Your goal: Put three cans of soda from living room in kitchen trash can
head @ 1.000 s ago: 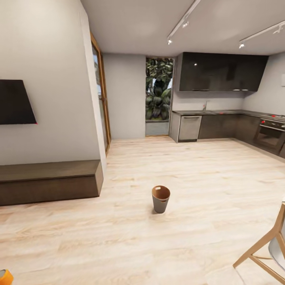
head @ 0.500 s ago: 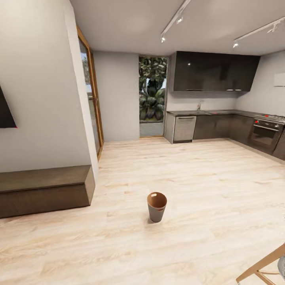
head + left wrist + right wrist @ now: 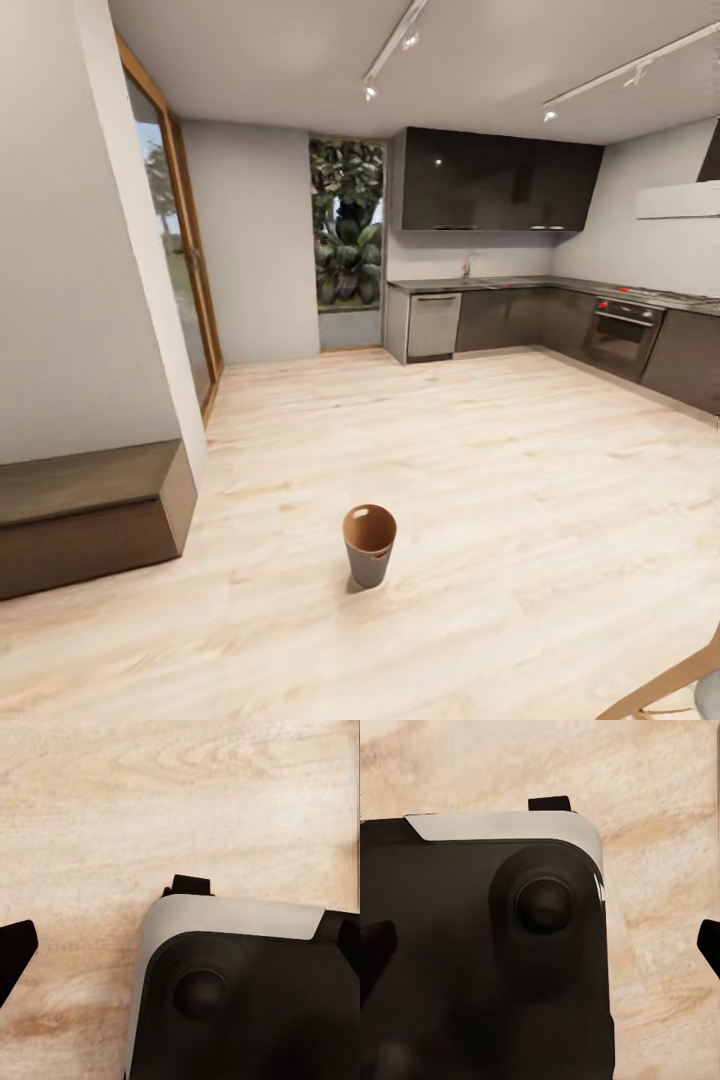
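Pale wood floor (image 3: 520,470) runs to the kitchen (image 3: 540,310), where the bin (image 3: 369,544) stands upright mid-floor and looks empty (rim and upper wall show), so no can seems delivered; neither end effector is clenched.

One small round grey bin with copper inside (image 3: 369,545), one long dark wooden bench (image 3: 85,515), one built-in oven (image 3: 622,335), two ceiling light tracks (image 3: 392,48).

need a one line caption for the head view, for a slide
Grey trash can standing upright on the light wood floor, dark bench at left, dark kitchen cabinets along the far wall.
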Motion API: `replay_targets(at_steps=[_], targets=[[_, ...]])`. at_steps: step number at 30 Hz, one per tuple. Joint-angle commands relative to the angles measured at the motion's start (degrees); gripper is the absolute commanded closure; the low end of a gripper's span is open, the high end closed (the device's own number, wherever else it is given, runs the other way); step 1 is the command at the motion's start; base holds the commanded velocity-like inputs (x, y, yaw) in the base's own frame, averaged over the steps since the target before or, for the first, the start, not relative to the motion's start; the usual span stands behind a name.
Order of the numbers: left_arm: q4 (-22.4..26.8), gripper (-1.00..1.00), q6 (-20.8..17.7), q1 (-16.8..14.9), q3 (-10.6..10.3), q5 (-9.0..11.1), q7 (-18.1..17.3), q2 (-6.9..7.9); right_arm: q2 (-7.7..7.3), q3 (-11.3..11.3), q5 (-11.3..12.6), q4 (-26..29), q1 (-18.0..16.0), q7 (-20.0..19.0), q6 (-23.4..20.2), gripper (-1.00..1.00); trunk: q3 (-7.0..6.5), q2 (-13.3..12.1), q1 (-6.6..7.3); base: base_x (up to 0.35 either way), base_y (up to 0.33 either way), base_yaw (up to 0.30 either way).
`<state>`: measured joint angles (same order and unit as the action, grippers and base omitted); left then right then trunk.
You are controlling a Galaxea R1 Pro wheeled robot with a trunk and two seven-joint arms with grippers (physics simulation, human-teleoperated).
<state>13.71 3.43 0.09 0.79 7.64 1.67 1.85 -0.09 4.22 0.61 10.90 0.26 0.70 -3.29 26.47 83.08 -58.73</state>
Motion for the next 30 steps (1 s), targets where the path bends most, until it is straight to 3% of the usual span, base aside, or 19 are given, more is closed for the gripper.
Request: replay_targets(at_steps=[1, 22, 30], targets=[[0.0, -1.0, 0.0, 0.0, 0.0, 0.0, 0.0, 0.0, 0.0, 0.0, 0.0, 0.0, 0.0, 0.0, 0.0, -1.0, 0.0, 0.0, 0.0, 0.337, 0.0, -0.16], [0.0, -1.0, 0.0, 0.0, 0.0, -0.1, 0.0, 0.0, 0.0, -0.1, 0.0, 0.0, 0.0, 0.0, 0.0, -1.0, 0.0, 0.0, 0.0, 0.337, 0.0, -0.062], [0.0, -1.0, 0.0, 0.0, 0.0, -0.1, 0.0, 0.0, 0.0, 0.0, 0.0, 0.0, 0.0, 0.0, 0.0, -1.0, -0.12, 0.0, 0.0, 0.337, 0.0, -0.209]])
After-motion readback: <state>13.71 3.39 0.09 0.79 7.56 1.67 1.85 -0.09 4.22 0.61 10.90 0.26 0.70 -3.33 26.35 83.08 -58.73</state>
